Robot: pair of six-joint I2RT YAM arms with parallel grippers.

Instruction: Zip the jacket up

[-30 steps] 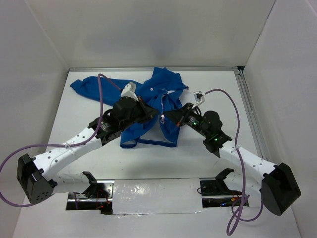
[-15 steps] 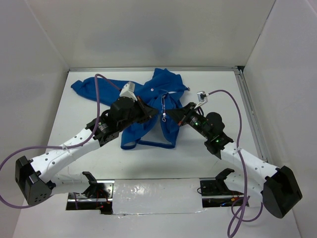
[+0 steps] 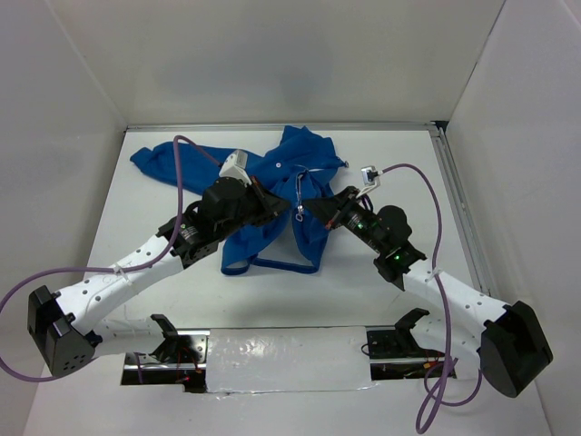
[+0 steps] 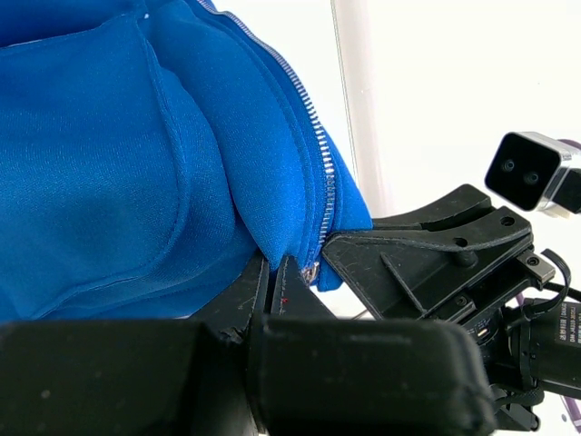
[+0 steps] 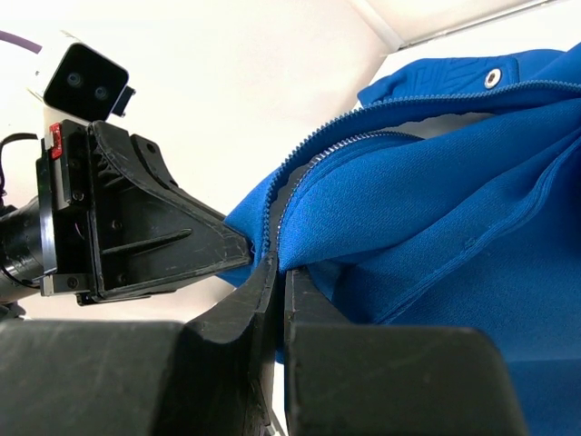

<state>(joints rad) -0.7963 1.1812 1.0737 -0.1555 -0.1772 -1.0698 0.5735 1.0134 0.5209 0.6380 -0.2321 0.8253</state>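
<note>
The royal-blue jacket (image 3: 304, 150) lies crumpled at the back middle of the table, its front hem raised between my grippers. Its pale zipper (image 3: 299, 193) runs down the front, and a small metal pull hangs at its lower end. My left gripper (image 3: 284, 209) is shut on the left front edge of the jacket (image 4: 136, 163), right beside the zipper teeth (image 4: 320, 154). My right gripper (image 3: 311, 207) is shut on the right front edge of the jacket (image 5: 454, 200), next to the zipper (image 5: 300, 168). The two grippers' tips nearly touch.
One sleeve (image 3: 154, 163) stretches to the back left. A metal rail (image 3: 454, 191) runs along the table's right edge, with white walls around. Purple cables loop above both arms. A foil-taped strip (image 3: 281, 354) lies between the arm bases.
Both grippers, holding the jacket's front edges, have barely moved, and the jacket looks much the same. Almost nothing has moved in the last half second.
</note>
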